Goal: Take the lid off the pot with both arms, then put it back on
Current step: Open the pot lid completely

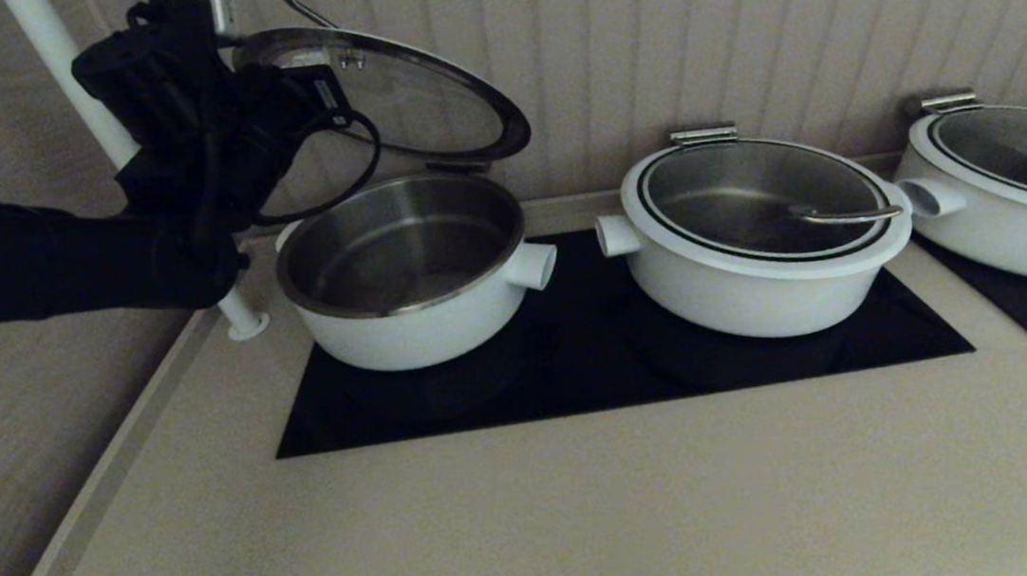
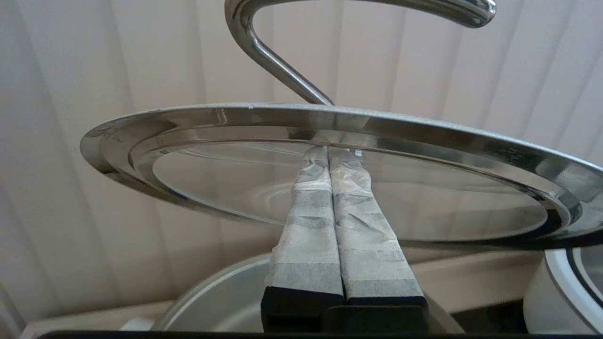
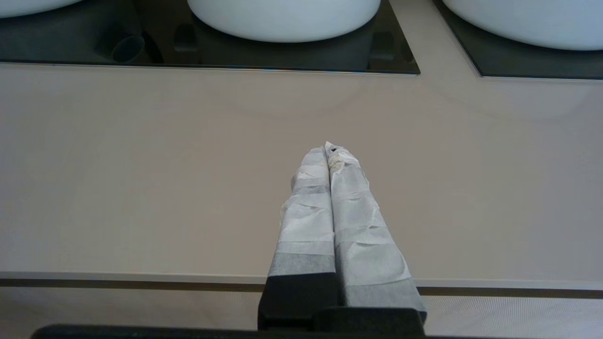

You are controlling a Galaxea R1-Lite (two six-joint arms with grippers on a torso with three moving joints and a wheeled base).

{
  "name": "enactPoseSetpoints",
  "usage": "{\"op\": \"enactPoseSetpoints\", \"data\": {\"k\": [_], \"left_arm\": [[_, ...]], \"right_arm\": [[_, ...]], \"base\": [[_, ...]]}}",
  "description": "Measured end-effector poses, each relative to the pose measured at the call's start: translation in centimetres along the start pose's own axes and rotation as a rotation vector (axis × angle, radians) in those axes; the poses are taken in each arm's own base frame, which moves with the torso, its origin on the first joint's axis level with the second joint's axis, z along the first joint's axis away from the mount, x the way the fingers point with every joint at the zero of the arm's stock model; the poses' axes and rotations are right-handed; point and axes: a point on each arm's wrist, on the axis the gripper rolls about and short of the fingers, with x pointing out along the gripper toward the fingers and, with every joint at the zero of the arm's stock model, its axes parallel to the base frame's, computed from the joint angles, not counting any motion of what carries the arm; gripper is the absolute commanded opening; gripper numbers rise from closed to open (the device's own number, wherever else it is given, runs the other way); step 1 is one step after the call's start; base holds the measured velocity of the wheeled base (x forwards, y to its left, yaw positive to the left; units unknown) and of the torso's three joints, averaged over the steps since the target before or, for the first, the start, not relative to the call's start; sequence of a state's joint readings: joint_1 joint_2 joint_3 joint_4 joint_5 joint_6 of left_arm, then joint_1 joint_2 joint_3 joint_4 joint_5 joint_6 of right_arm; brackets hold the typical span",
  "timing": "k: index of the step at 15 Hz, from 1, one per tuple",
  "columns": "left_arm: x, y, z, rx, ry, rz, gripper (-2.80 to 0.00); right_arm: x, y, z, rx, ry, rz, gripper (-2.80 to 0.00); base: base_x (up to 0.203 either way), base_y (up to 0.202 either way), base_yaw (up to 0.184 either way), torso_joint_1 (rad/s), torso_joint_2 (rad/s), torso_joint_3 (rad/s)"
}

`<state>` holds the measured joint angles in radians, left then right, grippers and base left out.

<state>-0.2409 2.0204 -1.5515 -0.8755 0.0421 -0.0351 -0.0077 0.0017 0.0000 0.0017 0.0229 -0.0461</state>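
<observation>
While my left arm reaches in from the side and up toward the back wall, my left claw [image 1: 331, 97] sits raised above the open pot [image 1: 407, 271], beneath the glass lid [image 1: 403, 99]. Its two taped fingers [image 2: 306, 221] are pressed flat together with no gap, gripping nothing; their tips touch the underside of the lid near its steel rim, propping it. That lid tilts over the claw, its far edge low at the hinge behind the pot, its curved handle [image 2: 282, 56] rising above. Below the claw the pot stands on the black cooktop [image 1: 579, 367], empty inside.

My right claw [image 3: 330, 148] does not show in the head view; only its wrist camera finds it, fingers closed tight on nothing, hovering over the beige surface [image 3: 141, 165]. Beyond its tips lie the cooktop edge and the second pot [image 3: 282, 19].
</observation>
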Motion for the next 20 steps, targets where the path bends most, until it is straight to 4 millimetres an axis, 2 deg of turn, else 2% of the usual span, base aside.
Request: {"op": "enactPoseSetpoints", "data": {"k": [20], "left_arm": [[4.3, -0.1, -3.0, -0.001, -0.078, -0.004, -2.8]], "right_arm": [[0.0, 0.0, 0.0, 0.0, 0.0, 0.0, -2.8]], "base": [[0.0, 0.0, 0.0, 0.0, 0.0, 0.0]]}}
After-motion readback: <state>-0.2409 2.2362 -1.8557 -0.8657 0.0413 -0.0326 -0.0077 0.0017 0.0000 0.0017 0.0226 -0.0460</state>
